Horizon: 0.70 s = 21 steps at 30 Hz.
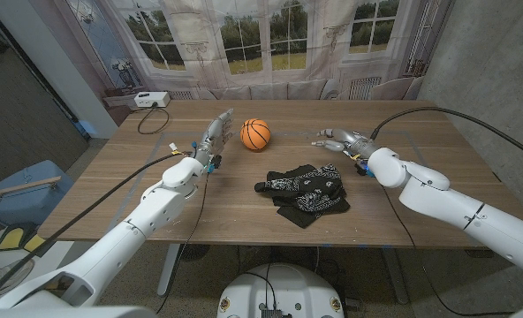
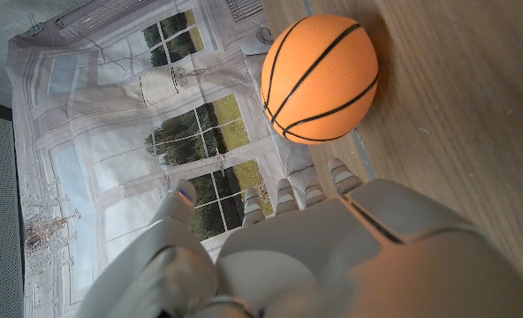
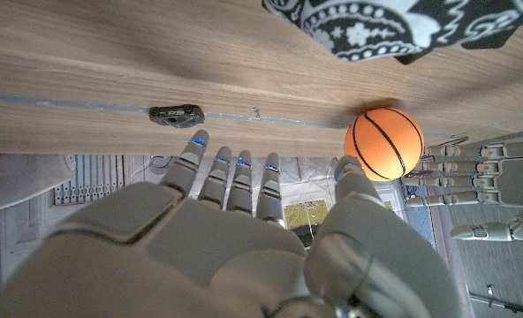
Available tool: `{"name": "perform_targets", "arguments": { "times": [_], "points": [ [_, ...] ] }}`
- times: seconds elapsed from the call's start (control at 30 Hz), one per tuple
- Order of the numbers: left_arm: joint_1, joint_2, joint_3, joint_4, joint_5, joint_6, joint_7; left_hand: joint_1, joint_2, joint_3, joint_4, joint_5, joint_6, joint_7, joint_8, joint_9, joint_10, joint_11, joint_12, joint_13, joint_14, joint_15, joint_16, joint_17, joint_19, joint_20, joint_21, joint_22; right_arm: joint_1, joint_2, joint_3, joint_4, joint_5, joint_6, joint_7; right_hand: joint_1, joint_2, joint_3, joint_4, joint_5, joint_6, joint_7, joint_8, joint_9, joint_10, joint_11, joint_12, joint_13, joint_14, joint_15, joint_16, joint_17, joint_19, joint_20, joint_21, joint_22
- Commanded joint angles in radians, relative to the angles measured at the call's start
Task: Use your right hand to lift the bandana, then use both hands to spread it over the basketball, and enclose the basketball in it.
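Your right hand [image 1: 339, 141] hovers with fingers spread, holding nothing; your left hand [image 1: 212, 137] likewise (just beside the ball). The basketball [image 1: 255, 134] sits between them, the bandana [image 1: 307, 192] crumpled at its five o'clock.

From my left wrist camera I see the palm of my grey left hand [image 2: 332, 256], its fingers [image 2: 284, 196] straight and apart, holding nothing. Just beyond the fingertips, the orange rubber basketball with black seams [image 2: 320, 78] sits untouched on the wooden table [image 2: 456, 115]. A printed window backdrop [image 2: 129, 132] hangs behind.
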Motion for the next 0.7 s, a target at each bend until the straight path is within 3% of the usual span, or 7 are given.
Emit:
{"name": "perform_targets", "arguments": {
  "times": [0.03, 0.47, 0.7],
  "points": [
    [0.015, 0.005, -0.011, 0.016, -0.009, -0.03, -0.021, -0.01, -0.001, -0.001, 0.001, 0.007, 0.009, -0.002, -0.002, 0.006, -0.008, 0.0, 0.001, 0.005, -0.007, 0.001, 0.002, 0.005, -0.007, 0.006, 0.001, 0.003, 0.042, -0.01, -0.075, -0.113, -0.178, -0.195, 0.14, -0.015, -0.006, -0.014, 0.004, 0.0, 0.011, 0.004, 0.004, 0.006, -0.023, 0.002, -0.001, 0.003, -0.01, 0.0, -0.003, 0.003, -0.007, 0.0, -0.003, 0.002],
    [0.034, 0.017, -0.02, 0.006, -0.012, -0.046, -0.026, -0.012, -0.001, -0.001, 0.001, 0.007, 0.011, -0.001, -0.004, 0.006, -0.008, 0.002, 0.001, 0.005, -0.005, 0.0, 0.003, 0.005, -0.007, 0.007, 0.002, 0.004, 0.151, 0.007, -0.213, -0.147, -0.375, -0.379, 0.402, -0.039, -0.018, -0.033, 0.012, 0.004, 0.005, 0.011, -0.002, 0.008, -0.048, 0.003, -0.004, 0.005, -0.034, -0.002, -0.009, 0.006, -0.017, -0.003, -0.005, 0.002],
    [0.03, 0.019, -0.02, 0.008, -0.013, -0.046, -0.034, -0.013, -0.001, -0.001, 0.001, 0.007, 0.011, -0.002, -0.005, 0.006, -0.008, 0.0, 0.001, 0.006, -0.005, 0.0, 0.003, 0.005, -0.007, 0.008, 0.002, 0.004, 0.162, 0.012, -0.228, -0.154, -0.414, -0.408, 0.464, -0.055, -0.028, -0.047, 0.017, 0.009, 0.044, 0.035, 0.012, 0.012, -0.048, 0.006, 0.0, 0.006, -0.035, -0.003, -0.007, 0.007, -0.013, -0.005, -0.003, 0.002]
  ]
}}
